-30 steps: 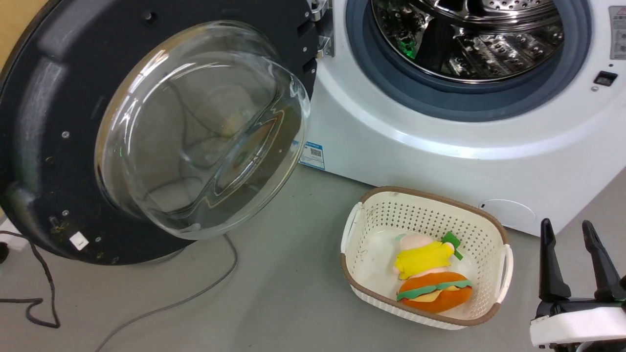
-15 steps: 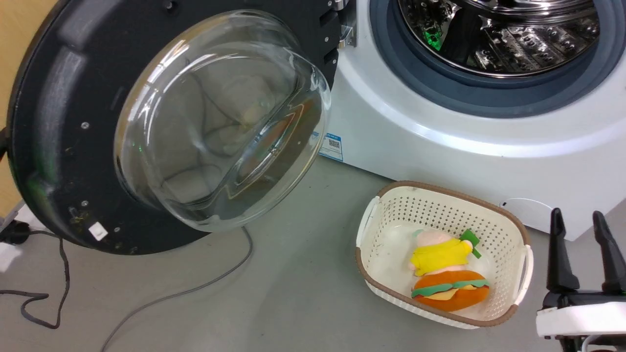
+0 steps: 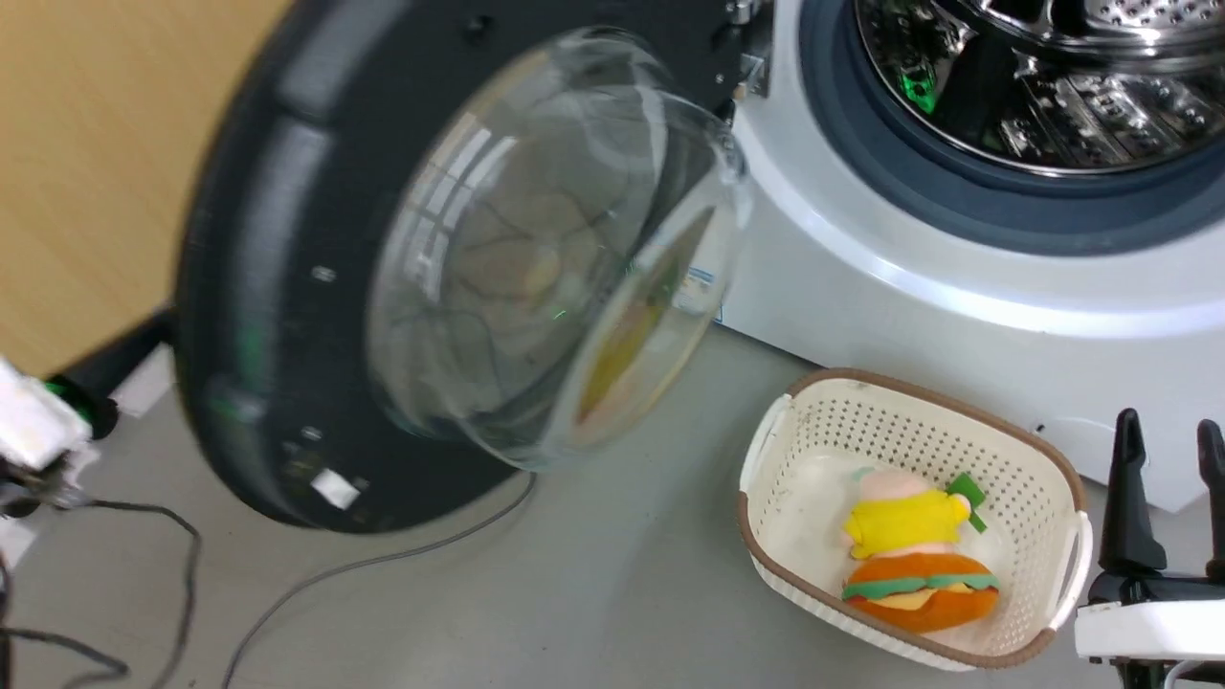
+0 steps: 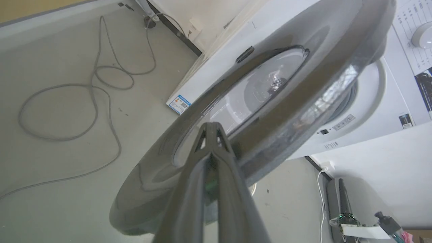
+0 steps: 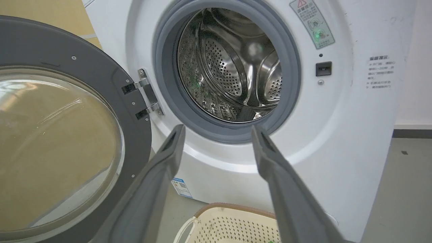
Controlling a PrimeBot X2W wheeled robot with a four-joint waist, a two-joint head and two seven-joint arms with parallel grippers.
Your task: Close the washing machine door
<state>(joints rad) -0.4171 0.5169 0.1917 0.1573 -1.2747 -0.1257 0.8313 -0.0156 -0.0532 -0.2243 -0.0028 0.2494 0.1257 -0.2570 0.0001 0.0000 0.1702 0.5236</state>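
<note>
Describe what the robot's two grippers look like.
Each has two long, dark, tapering fingers. The left gripper shows triangular cut-outs near its fingertips in the left wrist view. The right gripper rises from a black base mounted on a white block in the head view.

Blurred washing machine door (image 3: 251, 287)

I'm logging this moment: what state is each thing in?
washing machine door, open, unlatched
drum, exposed, no laundry visible
basket, upright, plush toy inside
left tool, shut, tips at the door's outer face
right tool, open, holding nothing
</note>
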